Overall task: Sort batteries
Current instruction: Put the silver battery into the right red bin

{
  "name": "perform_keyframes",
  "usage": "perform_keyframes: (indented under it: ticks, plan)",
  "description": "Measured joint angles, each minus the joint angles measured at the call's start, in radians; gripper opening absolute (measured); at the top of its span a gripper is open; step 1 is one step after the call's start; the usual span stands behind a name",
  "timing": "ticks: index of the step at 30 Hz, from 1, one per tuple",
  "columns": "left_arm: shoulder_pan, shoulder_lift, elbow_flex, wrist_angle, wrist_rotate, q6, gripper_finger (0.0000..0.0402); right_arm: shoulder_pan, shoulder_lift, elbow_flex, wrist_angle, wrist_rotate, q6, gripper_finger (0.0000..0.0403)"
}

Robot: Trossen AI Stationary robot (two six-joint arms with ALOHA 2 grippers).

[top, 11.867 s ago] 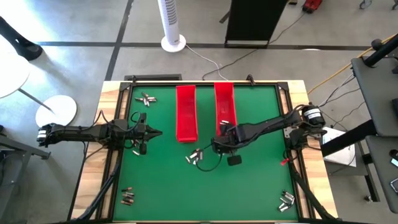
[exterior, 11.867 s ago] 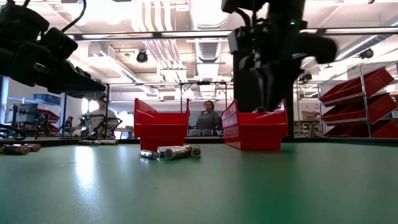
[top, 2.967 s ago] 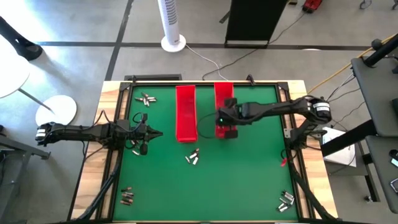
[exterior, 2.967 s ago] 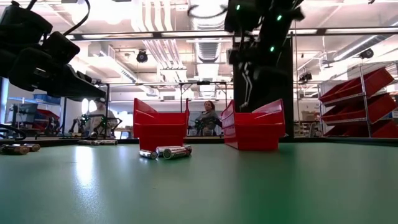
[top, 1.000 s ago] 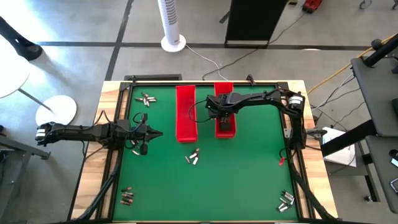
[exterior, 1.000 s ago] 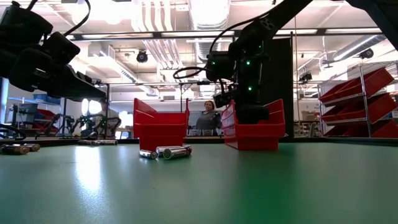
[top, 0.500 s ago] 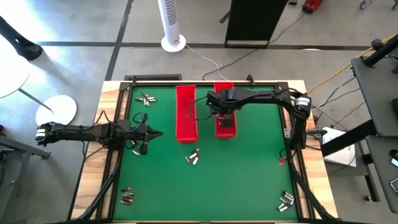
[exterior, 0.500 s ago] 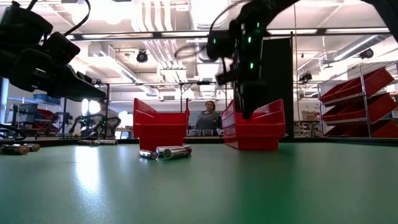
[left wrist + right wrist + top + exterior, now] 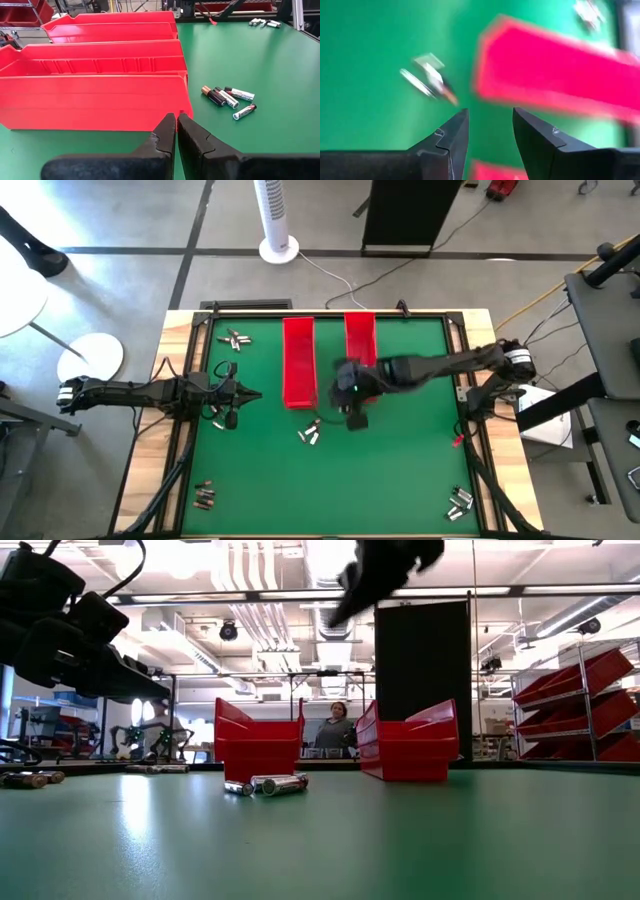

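Two long red trays stand side by side at the table's far middle, the left tray (image 9: 299, 362) and the right tray (image 9: 360, 338). A small cluster of batteries (image 9: 310, 432) lies on the green mat just nearer than the trays and also shows as batteries (image 9: 427, 75) in the right wrist view. My right gripper (image 9: 352, 416) hovers high above the mat, near the right tray's near end. Its fingers (image 9: 490, 125) are open with nothing between them. My left gripper (image 9: 250, 393) waits shut at the table's left, pointing at the left tray (image 9: 90, 100).
More battery clusters lie at the far left (image 9: 236, 338), the near left corner (image 9: 205, 496) and the near right corner (image 9: 460, 502). A raised dark frame (image 9: 455, 330) borders the mat. People and shelving show in the room beyond the table.
My right gripper has come up out of the right tray. It has swung toward the table's near edge and now hangs high over the mat by the central batteries. It has tipped from pointing down to slanting. The batteries and trays have stayed put.
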Motion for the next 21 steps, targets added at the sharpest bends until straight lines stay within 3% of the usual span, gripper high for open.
perform_keyframes:
  ticks: [4, 9, 15, 21]
  plan:
    - [0.000, 0.000, 0.000, 0.000, 0.000, 0.000, 0.0000, 0.076, 0.034, -0.092, 0.275, -0.104, -0.007, 0.0137]
    - [0.000, 0.000, 0.000, 0.001, 0.000, 0.000, 0.0000, 0.127, 0.160, -0.124, 0.434, -0.132, -0.016, 0.0129]
    - [0.000, 0.000, 0.000, 0.000, 0.000, 0.000, 0.0000, 0.131, 0.315, -0.070, 0.373, -0.153, -0.002, 0.0143]
    - [0.000, 0.000, 0.000, 0.000, 0.000, 0.000, 0.0000, 0.110, 0.384, -0.040, 0.342, -0.151, -0.065, 0.0163]
